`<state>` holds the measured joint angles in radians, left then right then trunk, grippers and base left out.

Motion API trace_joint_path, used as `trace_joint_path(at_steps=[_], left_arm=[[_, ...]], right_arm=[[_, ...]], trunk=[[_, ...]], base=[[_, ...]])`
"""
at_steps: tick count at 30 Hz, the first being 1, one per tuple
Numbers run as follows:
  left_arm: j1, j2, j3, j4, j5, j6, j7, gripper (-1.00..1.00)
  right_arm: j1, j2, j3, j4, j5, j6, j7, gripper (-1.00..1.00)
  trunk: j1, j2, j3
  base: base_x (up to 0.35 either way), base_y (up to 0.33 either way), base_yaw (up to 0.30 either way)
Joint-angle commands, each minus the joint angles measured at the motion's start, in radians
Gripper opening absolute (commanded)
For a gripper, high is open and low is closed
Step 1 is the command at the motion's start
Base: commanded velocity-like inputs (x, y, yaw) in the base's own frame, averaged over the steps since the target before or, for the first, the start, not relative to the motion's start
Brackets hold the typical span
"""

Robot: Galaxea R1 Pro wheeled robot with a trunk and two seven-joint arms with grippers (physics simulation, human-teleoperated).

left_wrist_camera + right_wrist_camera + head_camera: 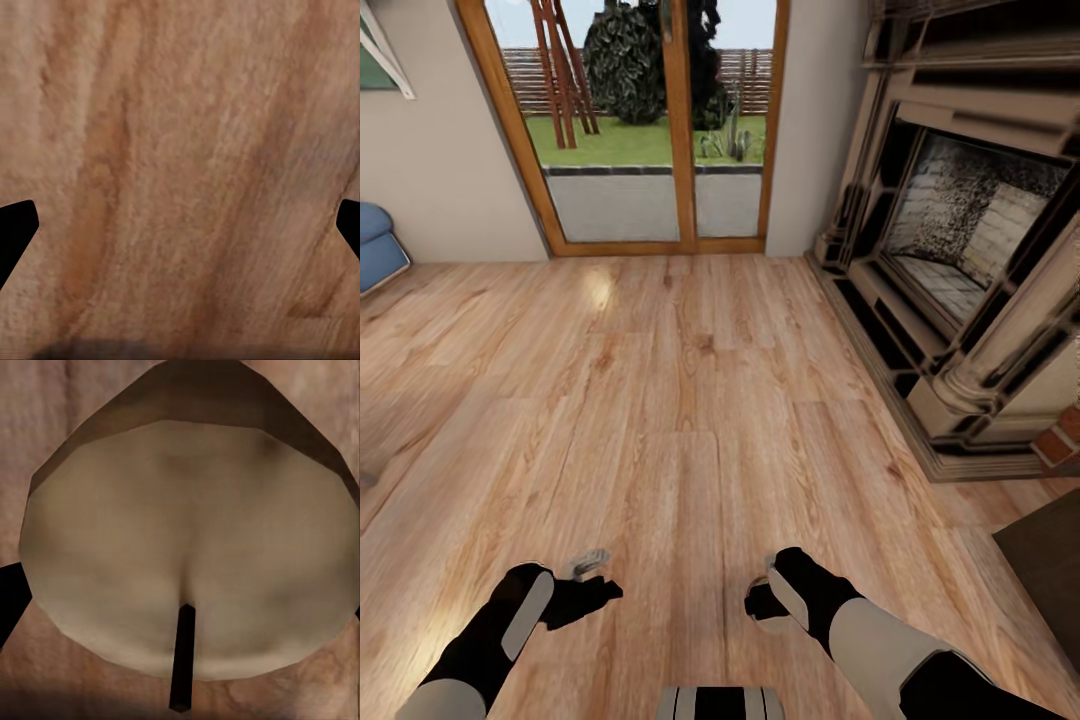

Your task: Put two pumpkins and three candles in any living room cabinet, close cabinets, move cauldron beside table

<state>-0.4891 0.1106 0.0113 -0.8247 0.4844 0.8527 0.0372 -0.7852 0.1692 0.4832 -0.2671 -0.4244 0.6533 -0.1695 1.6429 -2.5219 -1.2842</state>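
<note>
A tan-beige candle (180, 510) with a dark wick sits between the fingers of my right gripper (181, 611), close to the right wrist camera, and the gripper is shut on it. In the head view the right gripper (763, 602) hangs low over the wooden floor, in front of my base. My left gripper (598, 590) hangs beside it at the same height. In the left wrist view the left gripper (180, 232) is open, its fingers wide apart with only floorboards between them. The pumpkins, the cabinet, the cauldron and the table are out of view.
A stone fireplace (960, 250) with a raised hearth runs along the right. A wood-framed glass door (650, 130) stands straight ahead. A blue seat (375, 245) shows at the left edge, and a dark flat corner (1045, 560) at the lower right. Wooden floor (690, 400) lies between them.
</note>
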Motion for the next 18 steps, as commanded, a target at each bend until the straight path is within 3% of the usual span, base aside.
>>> trace_joint_path(at_steps=[1,11,18], left_arm=[[0.000,0.001,0.003,0.056,0.007,-0.030,0.003,1.00],[-0.001,0.004,0.009,0.136,0.006,-0.057,0.003,1.00],[-0.001,0.002,0.007,0.287,0.008,-0.219,-0.004,1.00]], right_arm=[[0.000,-0.001,0.006,-0.001,-0.016,0.003,-0.009,-1.00],[0.000,-0.003,0.006,-0.009,-0.016,0.003,-0.009,-1.00],[0.000,-0.003,0.007,-0.015,-0.016,0.003,-0.008,-1.00]], trunk=[[-0.001,0.000,0.005],[-0.005,0.002,0.059],[-0.008,0.004,0.096]], base=[[0.000,0.000,0.000],[0.000,0.000,0.000],[0.000,0.000,0.000]])
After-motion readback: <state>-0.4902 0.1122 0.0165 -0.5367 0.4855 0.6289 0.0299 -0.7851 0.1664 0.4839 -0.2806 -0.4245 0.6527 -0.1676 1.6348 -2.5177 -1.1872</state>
